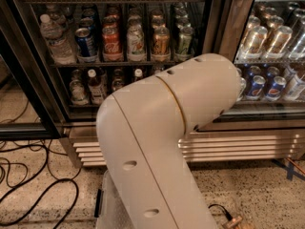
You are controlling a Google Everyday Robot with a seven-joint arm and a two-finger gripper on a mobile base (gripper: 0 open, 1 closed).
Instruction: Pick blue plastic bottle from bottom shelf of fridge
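The fridge [215, 18] is a black-framed drinks cooler straight ahead. Its bottom shelf [85, 105] holds a row of small white-capped bottles [95, 85]. I cannot pick out a blue plastic bottle among them, and the right part of this shelf is hidden. My beige arm [162, 128] fills the middle of the view and covers it. My gripper is out of view, somewhere past the arm's elbow. The shelf above holds upright cans [112, 44] and a clear water bottle [56, 39].
A ribbed steel grille [238, 144] runs along the fridge base. A second cooler [271, 56] with cans stands at the right. Black cables [28, 175] lie on the speckled floor at the left. A dark door frame [24, 130] stands at the lower left.
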